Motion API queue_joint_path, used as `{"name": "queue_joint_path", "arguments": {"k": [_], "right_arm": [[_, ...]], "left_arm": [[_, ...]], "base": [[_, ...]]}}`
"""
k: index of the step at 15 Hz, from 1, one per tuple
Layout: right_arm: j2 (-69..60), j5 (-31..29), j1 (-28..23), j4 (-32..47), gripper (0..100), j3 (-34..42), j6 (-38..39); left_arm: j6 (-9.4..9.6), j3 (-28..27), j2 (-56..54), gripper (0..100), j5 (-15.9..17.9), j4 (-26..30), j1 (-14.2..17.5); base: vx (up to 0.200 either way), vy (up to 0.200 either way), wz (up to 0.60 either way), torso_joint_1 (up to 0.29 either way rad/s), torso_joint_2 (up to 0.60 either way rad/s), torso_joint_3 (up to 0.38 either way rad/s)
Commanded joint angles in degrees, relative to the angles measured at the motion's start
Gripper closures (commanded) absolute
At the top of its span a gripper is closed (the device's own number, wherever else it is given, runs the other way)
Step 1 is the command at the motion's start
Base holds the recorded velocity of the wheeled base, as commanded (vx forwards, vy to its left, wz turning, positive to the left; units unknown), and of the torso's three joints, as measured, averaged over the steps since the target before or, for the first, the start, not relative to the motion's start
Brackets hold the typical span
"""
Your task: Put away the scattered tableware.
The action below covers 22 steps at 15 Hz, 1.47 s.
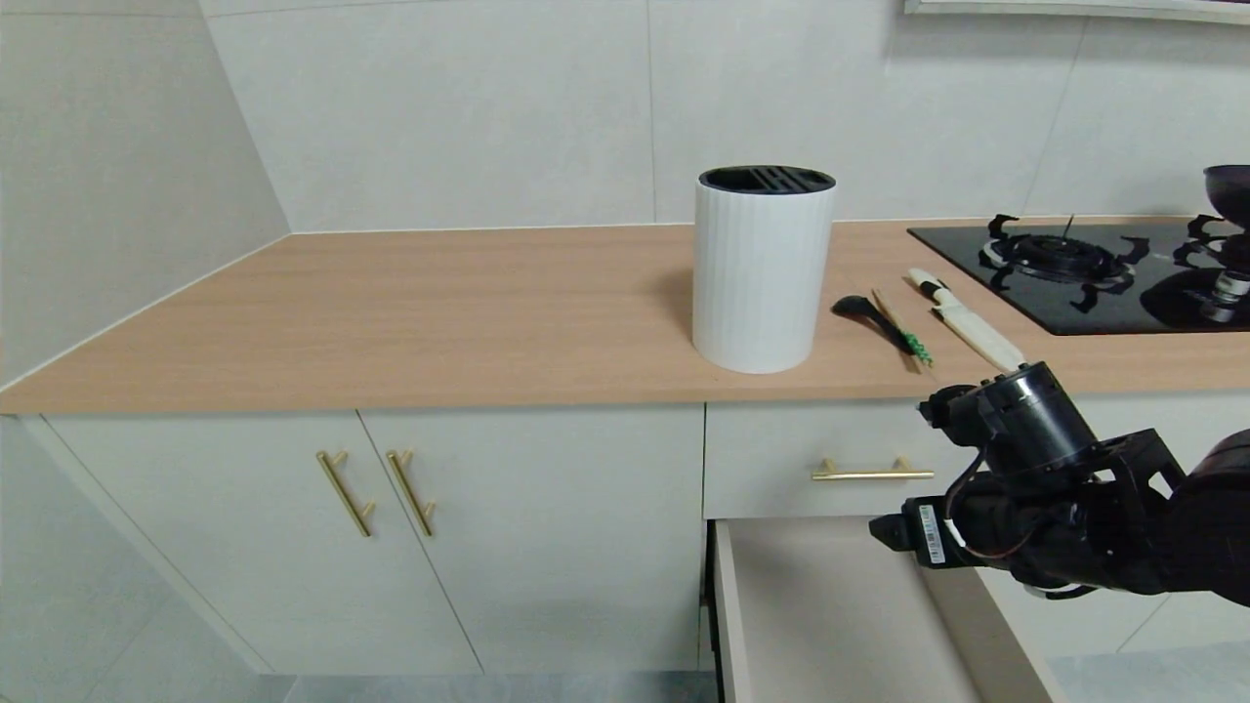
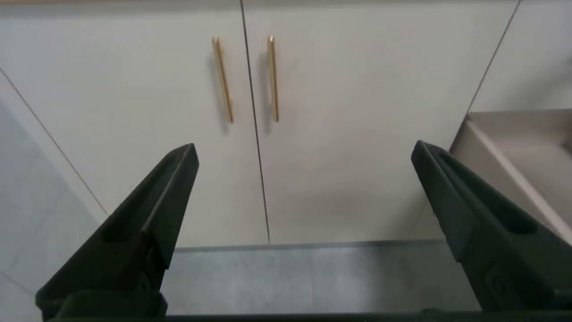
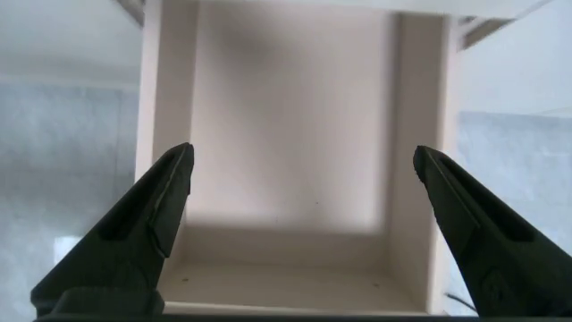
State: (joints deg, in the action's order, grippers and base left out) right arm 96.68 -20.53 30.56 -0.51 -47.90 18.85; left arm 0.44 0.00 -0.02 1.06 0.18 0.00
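Note:
A black spoon (image 1: 867,314), a pair of chopsticks (image 1: 900,332) with a green end and a white-handled knife (image 1: 967,322) lie on the wooden counter (image 1: 439,312), to the right of a tall white utensil holder (image 1: 762,273) with a black slotted top. Below them a drawer (image 1: 830,605) stands pulled out with nothing in it. My right arm (image 1: 1035,488) hangs over the drawer's right side. My right gripper (image 3: 304,159) is open above the drawer floor (image 3: 295,116), holding nothing. My left gripper (image 2: 304,154) is open, low in front of the cabinet doors (image 2: 357,107).
A black gas hob (image 1: 1084,268) with a dark pot (image 1: 1229,195) takes up the counter's right end. Gold bar handles (image 1: 344,493) sit on the double doors, and another gold handle (image 1: 872,474) is on the shut drawer above the open one. The counter left of the holder is bare.

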Motion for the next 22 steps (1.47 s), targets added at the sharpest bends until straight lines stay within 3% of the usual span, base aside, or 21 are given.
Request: {"name": "queue_joint_path", "arguments": {"k": [1, 7, 14, 22], "right_arm": [[0.08, -0.04, 0.02, -0.02, 0, 0.00, -0.04], [0.08, -0.04, -0.06, -0.28, 0, -1.23, -0.39], [0.88, 0.67, -6.92, 1.48, 0, -21.01, -6.45], [7.38, 0.58, -11.31, -3.44, 0, -21.27, -7.25]], "left_arm": [[0.00, 0.00, 0.02, 0, -0.01, -0.01, 0.00], [0.00, 0.00, 0.02, 0, -0.01, -0.01, 0.00], [0.00, 0.00, 0.02, 0, -0.01, -0.01, 0.00], [0.00, 0.00, 0.02, 0, -0.01, -0.01, 0.00]], "base": [[0.000, 0.000, 0.00, 0.203, -0.49, -0.286], [0.000, 0.000, 0.00, 0.149, -0.35, -0.197], [0.000, 0.000, 0.00, 0.004, -0.01, -0.006], [0.000, 0.000, 0.00, 0.000, 0.00, 0.000]]}}
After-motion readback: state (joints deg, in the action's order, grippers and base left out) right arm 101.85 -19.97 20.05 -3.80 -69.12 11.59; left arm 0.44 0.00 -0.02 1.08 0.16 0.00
